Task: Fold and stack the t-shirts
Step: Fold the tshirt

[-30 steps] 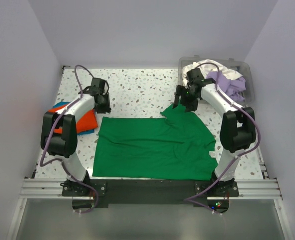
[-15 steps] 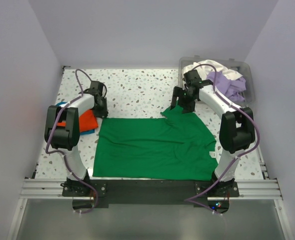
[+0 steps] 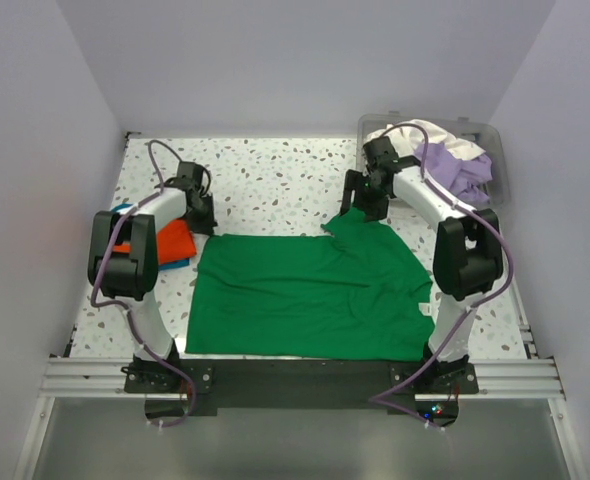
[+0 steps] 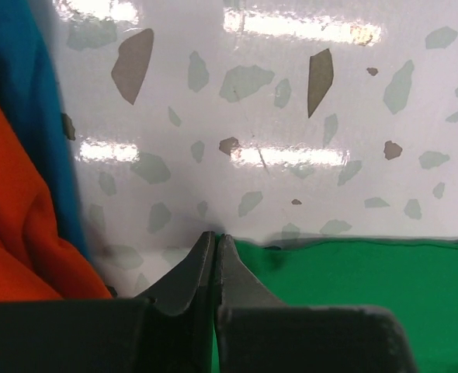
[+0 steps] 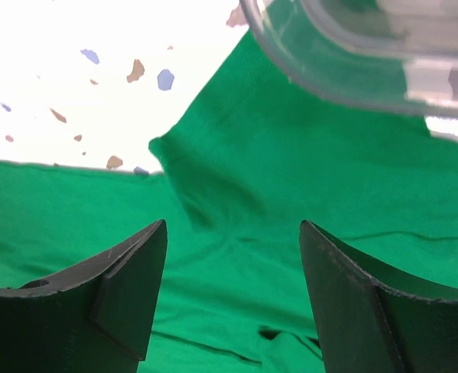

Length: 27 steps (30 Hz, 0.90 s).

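Item 1, green t-shirt [image 3: 305, 290]: lies spread flat on the table [image 3: 275, 170], its far edge directly under both pincers, its body running back from them toward the arm bases.

Item 2, left pincer [image 4: 215, 241]: fingers pressed together with no gap, tips down at the shirt's far-left corner. You cannot see any cloth caught between them, so treat the grip as unproven. Orange shirt [image 4: 19, 249] and blue shirt [image 4: 27, 93] lie just to its left, apart from the green.

Item 3, right pincer [image 5: 233, 225]: spread wide, hovering over the far-right sleeve [image 5: 206, 179] and not touching it. The clear bin [image 5: 330, 70] sits just beyond it, holding a white shirt [image 3: 440, 135] and a lavender shirt [image 3: 465, 170].

Item 4, pose: both arms reach forward, wrists pitched down over the far edge; the left is low at the cloth, the right higher.

Item 5, step in hand, as judged: taking both far corners for the first fold. Bring the right pincer straight down astride the sleeve's point, keep clear of the bin wall, and pinch a single layer. Confirm the left corner is held before you lift, then raise both corners evenly
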Tool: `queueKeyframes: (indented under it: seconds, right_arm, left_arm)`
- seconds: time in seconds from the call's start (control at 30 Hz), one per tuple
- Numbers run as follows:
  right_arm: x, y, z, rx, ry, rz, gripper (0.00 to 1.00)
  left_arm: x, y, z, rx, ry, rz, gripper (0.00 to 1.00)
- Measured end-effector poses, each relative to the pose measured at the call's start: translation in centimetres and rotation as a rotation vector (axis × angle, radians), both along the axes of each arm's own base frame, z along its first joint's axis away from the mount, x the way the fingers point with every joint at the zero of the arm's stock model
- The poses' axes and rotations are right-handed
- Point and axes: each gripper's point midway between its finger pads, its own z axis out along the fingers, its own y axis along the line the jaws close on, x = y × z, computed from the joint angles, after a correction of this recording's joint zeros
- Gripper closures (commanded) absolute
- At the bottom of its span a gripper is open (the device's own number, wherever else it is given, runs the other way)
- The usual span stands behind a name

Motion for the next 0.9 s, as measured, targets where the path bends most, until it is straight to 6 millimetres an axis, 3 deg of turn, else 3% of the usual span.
queueKeyframes:
  seconds: [0.27,0.47,0.63,0.9]
  right_arm:
    - [2.1,0.3,-1.8,-0.106,-0.050,0.008,0.37]
    - [3.2,2.4,-2.3,-0.138,-0.127,0.037,0.45]
    - [4.3,3.7,-2.8,-0.185,-0.198,0.037,0.48]
    - [4.9,3.4,-7.1,-0.310,-0.173,0.004,0.50]
  left_arm:
    - [-1.1,1.2,1.8,-0.009,-0.033,0.044,1.00]
    - [-0.9,1.2,4.3,-0.020,-0.100,0.055,1.00]
    - [-1.4,1.2,4.2,-0.021,-0.094,0.055,1.00]
    - [-1.6,0.9,4.2,-0.038,-0.083,0.054,1.00]
